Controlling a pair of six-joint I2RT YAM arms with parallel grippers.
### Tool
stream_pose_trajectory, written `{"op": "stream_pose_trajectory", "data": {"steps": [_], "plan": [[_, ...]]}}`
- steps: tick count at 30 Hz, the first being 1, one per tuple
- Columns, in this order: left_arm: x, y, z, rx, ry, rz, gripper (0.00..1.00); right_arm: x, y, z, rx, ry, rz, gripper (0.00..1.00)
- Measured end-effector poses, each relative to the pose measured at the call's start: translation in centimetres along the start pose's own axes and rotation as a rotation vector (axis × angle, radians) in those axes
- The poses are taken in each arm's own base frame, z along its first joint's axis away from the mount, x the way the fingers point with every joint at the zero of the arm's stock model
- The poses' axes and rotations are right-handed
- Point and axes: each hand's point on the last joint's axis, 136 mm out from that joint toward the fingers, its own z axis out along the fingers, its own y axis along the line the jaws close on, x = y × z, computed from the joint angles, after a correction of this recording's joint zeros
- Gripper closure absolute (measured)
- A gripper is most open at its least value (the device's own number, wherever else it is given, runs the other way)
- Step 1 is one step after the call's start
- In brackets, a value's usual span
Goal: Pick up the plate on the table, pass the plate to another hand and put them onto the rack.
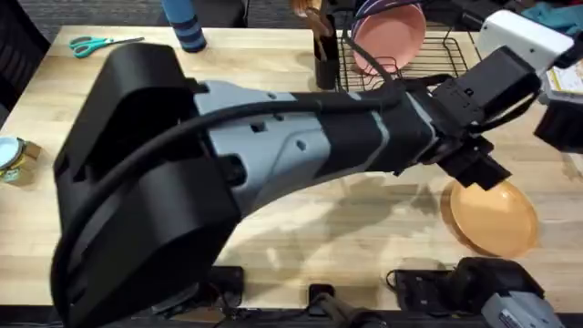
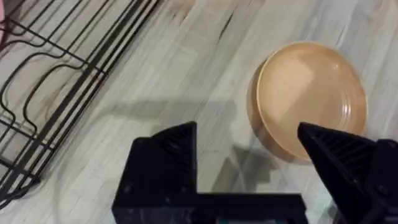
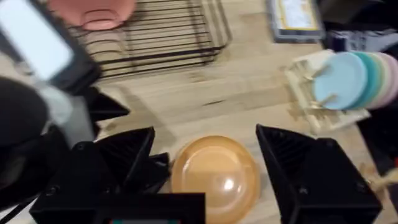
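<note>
The orange-tan plate (image 1: 492,219) lies flat on the wooden table (image 1: 364,237) at the right front. My left arm reaches across the table, and its gripper (image 1: 478,169) hangs open just above the plate's far left rim. In the left wrist view the plate (image 2: 308,93) lies beyond the open left gripper (image 2: 249,155), untouched. My right gripper (image 3: 211,168) is open on the near side of the plate (image 3: 214,177), with nothing held. The black wire rack (image 1: 428,59) stands at the back right, close behind the left gripper.
A pink plate (image 1: 390,36) stands in the rack with a purple-blue plate (image 1: 378,7) behind it. A black utensil holder (image 1: 325,55) sits left of the rack. Scissors (image 1: 100,43) and a blue cup (image 1: 187,23) lie far left. Pastel plates (image 3: 354,81) stand to the right.
</note>
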Motion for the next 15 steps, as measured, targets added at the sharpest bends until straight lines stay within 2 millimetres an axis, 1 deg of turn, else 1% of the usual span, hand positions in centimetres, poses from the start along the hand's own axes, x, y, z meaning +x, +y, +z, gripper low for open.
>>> {"op": "stream_pose_trajectory", "data": {"steps": [5, 9, 11, 15], "plan": [[-0.1, 0.0, 0.0, -0.001, -0.004, -0.012, 0.008, 0.3, -2.2, -0.1, 0.125, 0.013, 0.028, 0.009], [-0.1, 0.1, 0.0, -0.003, -0.005, -0.017, 0.007, 1.4, -3.5, -0.5, 0.194, 0.058, 0.043, 0.009], [-0.1, 0.1, 0.0, -0.003, -0.005, -0.017, 0.007, 1.6, -4.1, -1.0, 0.222, 0.068, 0.055, 0.009], [-0.1, 0.1, 0.0, -0.003, -0.005, -0.017, 0.007, 1.4, -5.4, -2.9, 0.270, 0.062, 0.087, 0.009]]}}
